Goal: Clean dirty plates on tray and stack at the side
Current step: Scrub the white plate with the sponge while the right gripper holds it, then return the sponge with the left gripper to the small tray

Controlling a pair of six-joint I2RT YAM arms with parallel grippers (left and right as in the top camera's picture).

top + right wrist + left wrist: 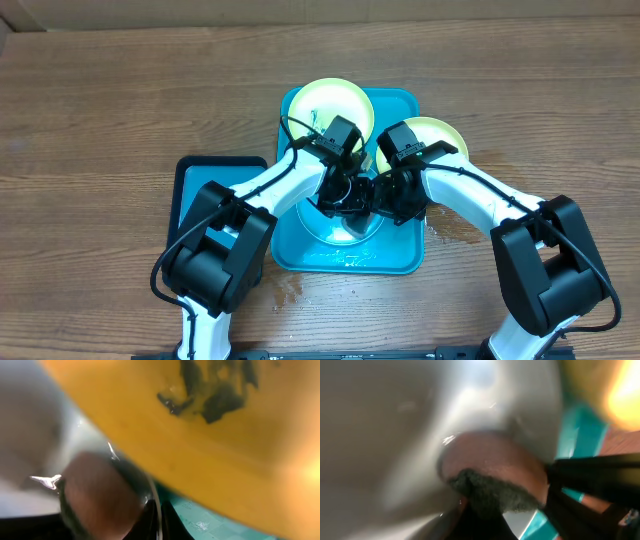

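The tray (400, 255) lies at the middle of the tabletop (120, 100), closer to its near edge. A smaller dark-rimmed tray (200, 170) sits just beside it on the left-edge side.

Plate positions:
- The pale blue plate (345, 232) rests in the near half of the tray, directly beneath both end effectors.
- One yellow-green plate (330, 100) rests on the tray's far left corner, beyond the left end effector (345, 195).
- The second yellow-green plate (440, 130) overhangs the tray's far right corner, just beyond the right end effector (392, 200).

Left end effector: its fingers are pressed together on a sponge (495, 475), brown with a dark scouring face. The left wrist view shows the sponge against the pale plate surface, with the tray's turquoise to its right.

Right end effector: its fingers are pressed together. The blurred right wrist view does not show whether anything is pinched. That view shows a yellow-green plate bearing a dark smear (220, 395) across the top. The pale plate and the brown sponge appear at lower left, close to the fingers.

The two end effectors meet tip to tip over the pale blue plate, nearly touching each other
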